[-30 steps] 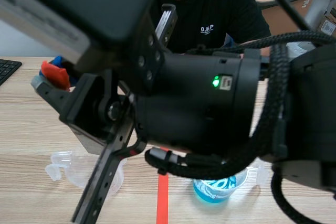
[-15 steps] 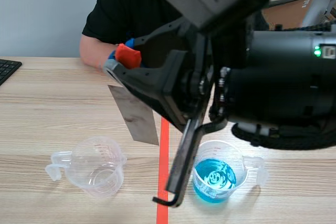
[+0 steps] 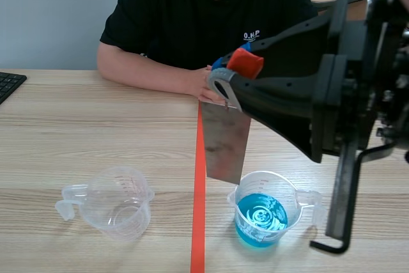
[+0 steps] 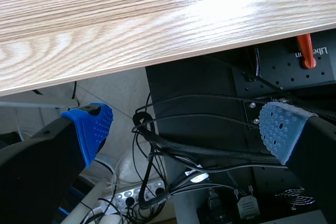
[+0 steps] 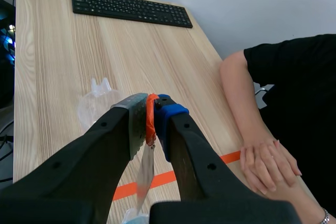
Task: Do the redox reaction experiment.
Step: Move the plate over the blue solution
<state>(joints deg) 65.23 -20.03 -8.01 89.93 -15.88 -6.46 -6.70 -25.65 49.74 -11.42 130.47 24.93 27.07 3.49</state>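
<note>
Sheet of metal [image 3: 225, 140] hanging from a red clip pinched in raised right pincer [image 5: 152, 115], left pincer [image 4: 184, 129] spread.

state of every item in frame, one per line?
right gripper: shut on red clip holding metal sheet
metal sheet: hanging upright, lower edge near blue cup rim
blue cup: upright, part-filled with blue liquid
clear cup: upright, empty
left gripper: open, off the table edge

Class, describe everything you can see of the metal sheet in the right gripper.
The metal sheet is a thin, flat, dull grey rectangle. It hangs nearly upright, top edge held by a red clip in the right gripper, lower corner by the rim of the beaker of blue liquid; contact there is unclear.
</note>
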